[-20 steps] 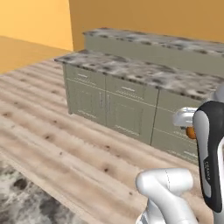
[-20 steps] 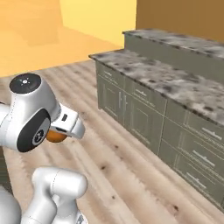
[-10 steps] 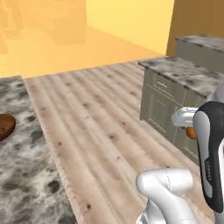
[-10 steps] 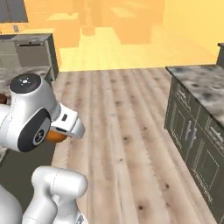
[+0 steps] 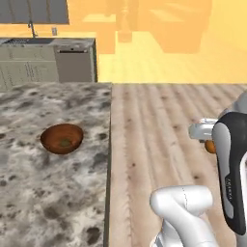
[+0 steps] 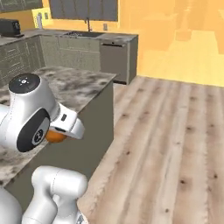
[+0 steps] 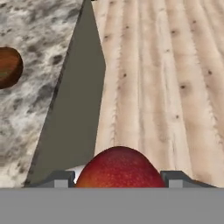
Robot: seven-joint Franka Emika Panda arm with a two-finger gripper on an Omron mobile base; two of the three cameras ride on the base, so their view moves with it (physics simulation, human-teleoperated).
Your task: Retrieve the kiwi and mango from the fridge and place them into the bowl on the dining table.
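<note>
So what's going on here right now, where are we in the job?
The gripper is shut on the mango, carried over the wood floor beside the dining table. The bowl sits on the table top with a small greenish thing inside, probably the kiwi. The mango is not yet in the bowl.

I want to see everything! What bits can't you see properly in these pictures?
- Mango: in the hand view the gripper hides its lower part; in the left base view the arm hides most of it.
- Bowl: the small greenish thing inside is too blurry to name.
- Dining table: the arm covers its near part.
</note>
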